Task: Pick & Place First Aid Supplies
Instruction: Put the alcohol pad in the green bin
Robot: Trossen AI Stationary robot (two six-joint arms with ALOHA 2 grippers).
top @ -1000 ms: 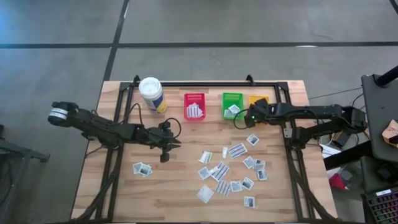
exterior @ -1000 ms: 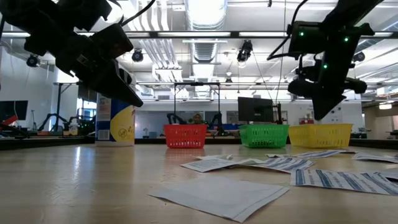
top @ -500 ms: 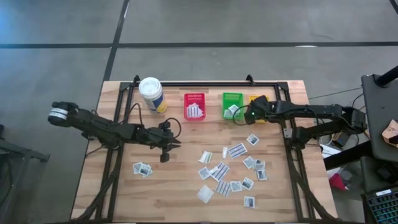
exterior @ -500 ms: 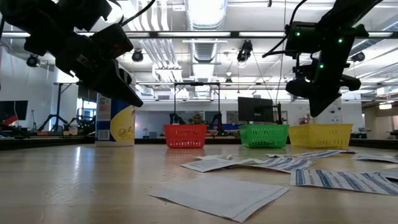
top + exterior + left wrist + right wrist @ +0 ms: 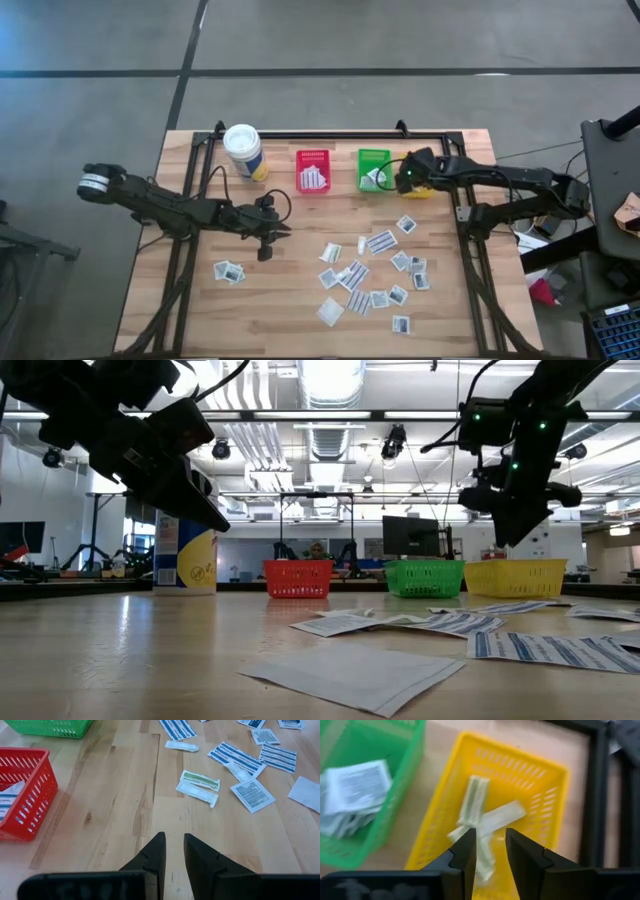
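The first aid supplies point(image 5: 365, 270) are small white packets, most of them spread flat on the table's right half, with two more point(image 5: 228, 270) at the near left. Others lie in the red bin point(image 5: 313, 170), the green bin point(image 5: 373, 168) and the yellow bin point(image 5: 540, 765). My right gripper point(image 5: 490, 837) hovers open above the yellow bin, over pale oblong packets point(image 5: 485, 820) lying crossed inside it. My left gripper point(image 5: 173, 840) hangs open above bare wood left of centre, near the red bin point(image 5: 25, 795), with nothing between its fingers.
A white canister with a yellow label point(image 5: 243, 150) stands at the far left, beside the red bin. A black frame point(image 5: 330, 135) runs along the table's far edge behind the bins. Bare wood lies between my left gripper and the scattered packets point(image 5: 200, 785).
My right gripper has shifted a little toward the table's far edge and now stands over the yellow bin, covering most of it in the high view. My left arm has kept still.
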